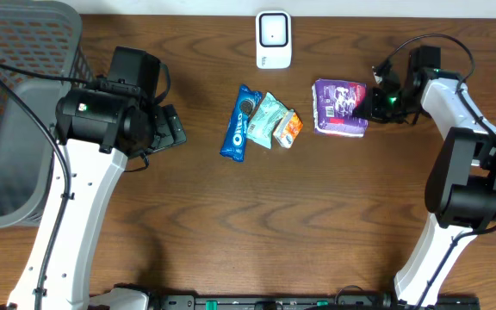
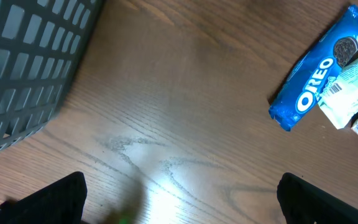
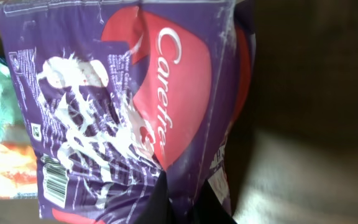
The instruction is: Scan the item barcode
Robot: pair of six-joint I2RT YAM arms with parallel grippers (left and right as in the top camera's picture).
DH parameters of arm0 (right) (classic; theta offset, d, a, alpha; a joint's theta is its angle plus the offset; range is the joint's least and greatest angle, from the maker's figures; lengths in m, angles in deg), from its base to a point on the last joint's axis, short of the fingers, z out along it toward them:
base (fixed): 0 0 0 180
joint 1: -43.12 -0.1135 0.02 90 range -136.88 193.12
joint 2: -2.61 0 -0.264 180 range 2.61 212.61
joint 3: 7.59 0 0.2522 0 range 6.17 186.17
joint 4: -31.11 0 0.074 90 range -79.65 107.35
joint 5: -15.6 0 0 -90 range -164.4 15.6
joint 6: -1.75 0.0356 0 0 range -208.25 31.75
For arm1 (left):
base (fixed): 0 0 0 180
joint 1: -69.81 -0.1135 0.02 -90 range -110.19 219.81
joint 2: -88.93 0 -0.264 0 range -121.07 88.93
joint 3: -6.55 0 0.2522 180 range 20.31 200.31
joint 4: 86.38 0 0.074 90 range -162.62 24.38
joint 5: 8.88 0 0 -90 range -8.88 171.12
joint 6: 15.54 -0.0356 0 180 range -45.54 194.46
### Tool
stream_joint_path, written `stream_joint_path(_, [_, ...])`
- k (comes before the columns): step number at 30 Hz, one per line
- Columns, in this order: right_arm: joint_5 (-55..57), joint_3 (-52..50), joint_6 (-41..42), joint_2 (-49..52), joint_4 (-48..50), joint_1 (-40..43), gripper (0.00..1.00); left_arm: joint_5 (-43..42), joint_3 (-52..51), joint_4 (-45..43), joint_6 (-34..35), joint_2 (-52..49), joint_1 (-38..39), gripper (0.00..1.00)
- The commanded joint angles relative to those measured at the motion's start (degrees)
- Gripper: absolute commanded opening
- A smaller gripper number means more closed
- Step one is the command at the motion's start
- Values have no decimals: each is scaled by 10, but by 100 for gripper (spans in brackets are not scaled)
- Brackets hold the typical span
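Note:
A purple and red Carefree pack [image 1: 341, 107] lies on the table at the right, and my right gripper [image 1: 370, 108] is shut on its right edge. In the right wrist view the pack [image 3: 135, 93] fills most of the frame. Its wrapper is pinched between my dark fingers [image 3: 160, 202], with the right gripper [image 3: 188, 199] at the bottom. A barcode [image 3: 55, 180] shows at the pack's lower left. The white scanner [image 1: 273, 39] stands at the back centre. My left gripper [image 1: 172, 129] hangs open over bare wood [image 2: 182, 199], holding nothing.
A blue Oreo pack [image 1: 240, 122], a teal pack [image 1: 269, 119] and a small orange pack [image 1: 288, 129] lie together mid-table. The Oreo pack [image 2: 319, 71] is also in the left wrist view. A grey basket [image 1: 24, 112] stands at the left edge.

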Motion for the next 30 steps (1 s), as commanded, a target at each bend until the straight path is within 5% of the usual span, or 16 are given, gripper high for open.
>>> stream_joint_path(1, [112, 57, 8, -15, -50, -5, 1, 3, 3, 2, 3, 6, -2, 98])
stream_joint_path(12, [778, 120, 179, -74, -144, -150, 1, 3, 3, 2, 3, 6, -2, 98])
stream_joint_path(15, [861, 94, 222, -55, -139, -189, 1, 3, 3, 2, 3, 6, -2, 98])
stream_joint_path(20, [825, 63, 216, -17, -111, -227, 1, 3, 3, 2, 3, 6, -2, 98])
stream_joint_path(22, [781, 65, 216, -19, -110, -221, 23, 3, 3, 2, 3, 6, -2, 98])
stream_joint_path(23, [732, 75, 210, -24, -113, -208, 58, 3, 3, 2, 3, 6, -2, 98])
stream_joint_path(30, [326, 178, 71, -45, -152, -28, 82, 3, 3, 2, 3, 6, -2, 98])
